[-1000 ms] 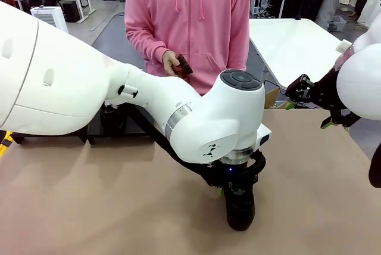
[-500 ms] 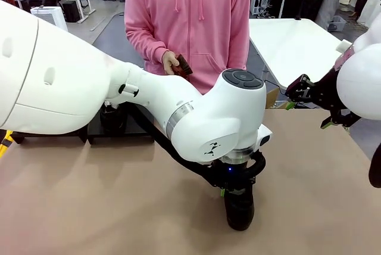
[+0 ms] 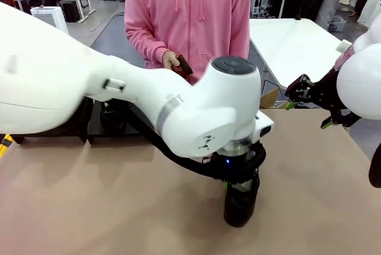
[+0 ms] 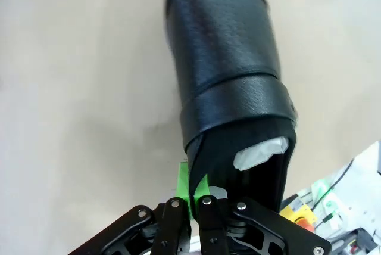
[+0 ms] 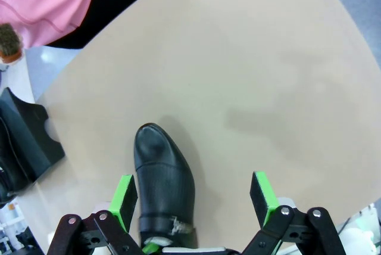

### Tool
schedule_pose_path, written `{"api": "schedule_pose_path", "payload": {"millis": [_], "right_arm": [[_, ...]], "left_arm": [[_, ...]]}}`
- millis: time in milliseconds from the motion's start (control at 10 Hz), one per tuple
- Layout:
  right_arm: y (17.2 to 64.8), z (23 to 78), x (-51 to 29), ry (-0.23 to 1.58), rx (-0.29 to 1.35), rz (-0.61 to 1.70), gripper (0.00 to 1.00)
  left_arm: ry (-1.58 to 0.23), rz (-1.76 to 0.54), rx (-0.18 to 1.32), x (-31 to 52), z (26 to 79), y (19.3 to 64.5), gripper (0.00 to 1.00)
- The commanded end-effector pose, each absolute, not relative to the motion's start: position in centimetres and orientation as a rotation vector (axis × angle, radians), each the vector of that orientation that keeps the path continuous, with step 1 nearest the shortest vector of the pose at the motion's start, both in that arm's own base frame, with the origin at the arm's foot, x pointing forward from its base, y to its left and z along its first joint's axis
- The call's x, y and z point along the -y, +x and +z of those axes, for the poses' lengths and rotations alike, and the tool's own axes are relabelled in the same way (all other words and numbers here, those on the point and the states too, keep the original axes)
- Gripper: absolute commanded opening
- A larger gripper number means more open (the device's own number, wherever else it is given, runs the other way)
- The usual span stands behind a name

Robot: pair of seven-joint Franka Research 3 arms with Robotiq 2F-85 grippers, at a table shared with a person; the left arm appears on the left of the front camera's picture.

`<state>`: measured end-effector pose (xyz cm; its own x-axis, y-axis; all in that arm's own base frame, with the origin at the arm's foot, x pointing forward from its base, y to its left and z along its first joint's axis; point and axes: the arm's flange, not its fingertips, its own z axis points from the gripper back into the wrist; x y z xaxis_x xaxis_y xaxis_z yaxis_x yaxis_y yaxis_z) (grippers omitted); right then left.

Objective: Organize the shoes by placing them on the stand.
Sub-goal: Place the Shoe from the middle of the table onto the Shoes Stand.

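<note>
A glossy black shoe (image 3: 240, 208) stands on the tan table, its toe toward the camera. My left gripper (image 3: 237, 190) is moving up, shut on the shoe's heel rim. In the left wrist view the green pads (image 4: 186, 184) pinch the collar edge of the shoe (image 4: 226, 64), with white paper (image 4: 259, 151) inside. My right gripper (image 3: 308, 114) hovers open at the right, off the table. In its wrist view the open right gripper (image 5: 193, 198) looks down on the same shoe (image 5: 162, 174). The black stand (image 3: 122, 134) sits at the far left, partly hidden by my left arm.
A person in a pink hoodie stands at the far side holding a small brown object (image 3: 184, 65). A dark shoe-like shape (image 3: 112, 118) rests on the stand. The stand's corner (image 5: 27, 133) lies left of the shoe. Bare tan table (image 5: 268, 88) spreads around the shoe.
My left gripper's jaws have shut on the shoe's heel rim, and the left arm's wrist has swung and risen slightly. The right arm has not moved.
</note>
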<state>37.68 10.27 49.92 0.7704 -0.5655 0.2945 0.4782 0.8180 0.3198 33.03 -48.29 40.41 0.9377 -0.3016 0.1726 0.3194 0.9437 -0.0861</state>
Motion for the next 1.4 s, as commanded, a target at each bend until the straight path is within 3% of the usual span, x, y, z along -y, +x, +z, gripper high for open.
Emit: {"api": "schedule_pose_path", "payload": {"millis": [0,400,900,1300], "right_arm": [[37.7,50.0,-9.9,0.253,0.387,-0.556,1.0],[37.7,50.0,-9.9,0.253,0.387,-0.556,1.0],[37.7,50.0,-9.9,0.253,0.387,-0.556,1.0],[37.7,50.0,-9.9,0.253,0.387,-0.556,1.0]], "left_arm": [[-0.126,-0.355,0.296,41.8,46.0,32.6,0.0],[-0.088,-0.268,0.424,32.8,51.6,38.0,0.0],[-0.21,-0.032,0.615,25.3,49.7,43.9,0.0],[-0.097,0.041,0.628,22.8,46.8,47.4,0.0]]}}
